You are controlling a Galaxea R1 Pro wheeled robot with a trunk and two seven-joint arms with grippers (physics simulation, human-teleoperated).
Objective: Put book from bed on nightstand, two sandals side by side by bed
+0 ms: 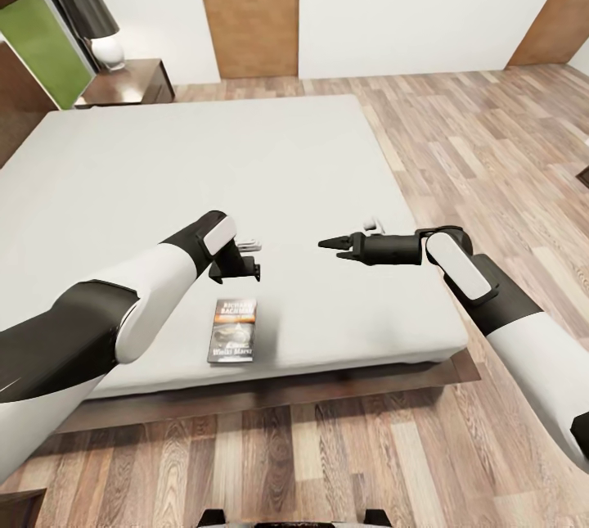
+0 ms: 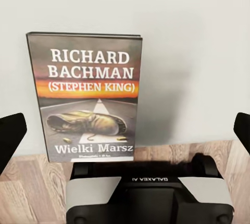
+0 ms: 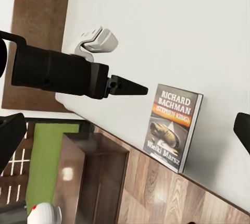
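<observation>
book (image 1: 233,331) flat on the mattress of the bed (image 1: 123,176), cover up, close to the near edge. just below the left pincer (image 1: 245,262) and not touching it. left pincer over the mattress, pointing down at the book. in the left wrist view, left pincer's two black fingers (image 2: 11,135) wide apart, book (image 2: 88,96) between them but lower down, nothing held. book cover with the words "richard bachman", an orange band and "wielki marsz".

right pincer (image 1: 337,248) also over the mattress, tips pointing sideways toward the left pincer, well apart from it. book off to the side of the right pincer, nearer the wood floor (image 1: 458,143). in the right wrist view, black fingers (image 3: 10,135) at both edges, far apart, nothing between them but the book (image 3: 174,125) farther off.

nightstand (image 1: 127,84) at the far corner of the bed, far from both pincers, with a lamp (image 1: 92,20) on top. drawers shut, cannot tell what is inside.
</observation>
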